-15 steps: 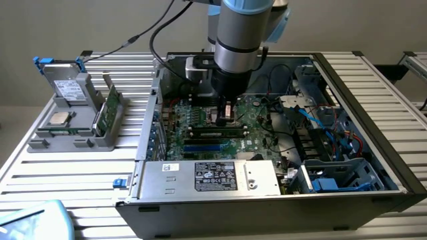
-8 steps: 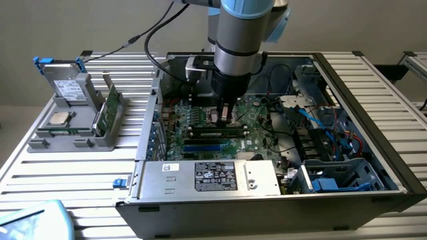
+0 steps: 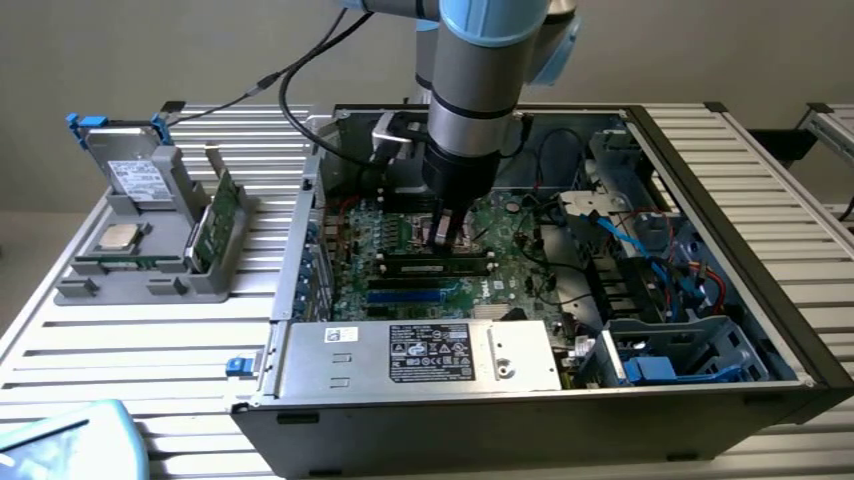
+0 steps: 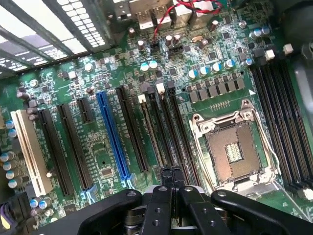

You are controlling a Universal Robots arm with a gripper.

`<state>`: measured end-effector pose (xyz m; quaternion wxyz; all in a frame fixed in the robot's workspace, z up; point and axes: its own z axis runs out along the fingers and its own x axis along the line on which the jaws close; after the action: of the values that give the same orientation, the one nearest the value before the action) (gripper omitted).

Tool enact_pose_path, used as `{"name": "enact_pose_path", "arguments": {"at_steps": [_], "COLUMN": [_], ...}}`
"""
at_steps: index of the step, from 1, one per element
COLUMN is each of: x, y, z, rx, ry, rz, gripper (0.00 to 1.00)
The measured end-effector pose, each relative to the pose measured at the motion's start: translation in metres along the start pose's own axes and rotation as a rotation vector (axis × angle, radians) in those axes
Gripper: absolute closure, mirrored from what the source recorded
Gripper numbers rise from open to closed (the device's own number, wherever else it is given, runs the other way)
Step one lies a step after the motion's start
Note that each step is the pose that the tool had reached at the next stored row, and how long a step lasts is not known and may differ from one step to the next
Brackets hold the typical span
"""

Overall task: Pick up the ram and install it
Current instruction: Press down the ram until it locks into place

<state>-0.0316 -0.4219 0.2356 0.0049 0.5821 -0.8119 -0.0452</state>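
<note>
The ram point(image 3: 434, 266) is being pressed down, apparently to seat it, into a motherboard point(image 4: 98, 161) slot inside the case point(image 3: 747, 300) by the gripper point(image 4: 170, 177), fingers pressed together on its top edge.

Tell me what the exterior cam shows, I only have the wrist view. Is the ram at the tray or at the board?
Observer: At the board. The ram lies along a slot, directly under the gripper.
Operator: Anything in the tray?
Observer: The grey tray, outside the case on the exterior view's left, holds a square silver processor chip and an upright green card.
Operator: Arm near the walls?
Observer: It comes down from above into the open case, apart from the walls as far as I can tell.
</note>
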Motion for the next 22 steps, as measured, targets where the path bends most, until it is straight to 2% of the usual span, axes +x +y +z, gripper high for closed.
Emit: {"name": "enact_pose_path", "arguments": {"at_steps": [7,12,14,17,19,21,22], "x": [0.0,0.0008,0.0013,0.0016,0.0017,0.0017,0.0017], "y": [0.0001,-0.0001,-0.0003,-0.0003,-0.0003,-0.0003,-0.0003], "z": [-0.0003,-0.0018,-0.0022,-0.0026,-0.0032,-0.0037,-0.0039], "rx": [0.0029,-0.0148,-0.0225,-0.031,-0.0292,-0.0225,-0.0176], "ry": [-0.0077,-0.0191,-0.0204,-0.0175,-0.0125,0.0008,0.0109], "rz": [0.1,0.126,0.135,0.143,0.153,0.166,0.172], "gripper": [0.89,0.89,0.89,0.89,0.89,0.89,0.89]}}
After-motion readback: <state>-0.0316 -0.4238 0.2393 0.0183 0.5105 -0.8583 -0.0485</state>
